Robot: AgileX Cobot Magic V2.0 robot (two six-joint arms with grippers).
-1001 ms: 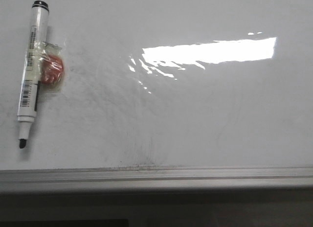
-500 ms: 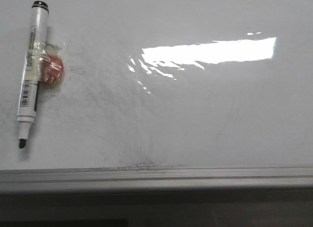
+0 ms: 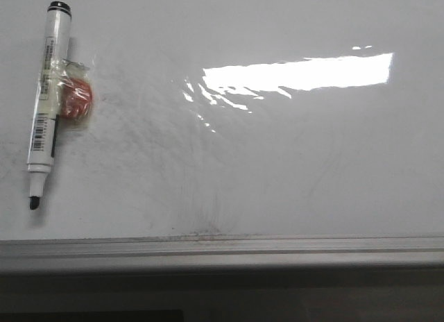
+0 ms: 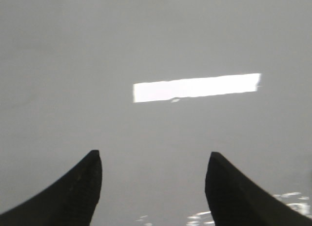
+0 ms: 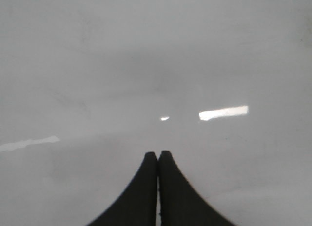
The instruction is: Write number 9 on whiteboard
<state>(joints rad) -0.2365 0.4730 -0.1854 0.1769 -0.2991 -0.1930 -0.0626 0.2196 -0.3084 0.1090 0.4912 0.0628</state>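
front view, far left: a marker [image 3: 46, 100] lies flat on the whiteboard [image 3: 291, 169], black end cap away from the camera, bare dark tip toward the near edge, body slightly tilted. barcode label on the barrel. taped against its right side, touching, is a small reddish round object [image 3: 75, 100] under clear wrinkled tape.

middle: board surface carries faint grey smudges and thin curved wipe marks, densest low at centre just above the frame [image 3: 222, 251]. a dark scuffy patch [image 3: 201, 232] sits right at that edge. no drawn figure visible anywhere on the board; the number 9 is not written.

right of centre: a long bright glare bar [image 3: 298, 72] with ragged broken reflections at its left end. the rest of the board to the right is plain, lightly streaked.

grey metal frame runs along the whole near edge, dark band below it.

neither arm shows in the front view.

left wrist view: left gripper [image 4: 153, 170] spread wide, both dark fingers well apart, nothing between them, only glossy board and a glare strip beyond.

right wrist view: right gripper [image 5: 157, 160] closed, fingers pressed together along their length, holding nothing, over bare board.
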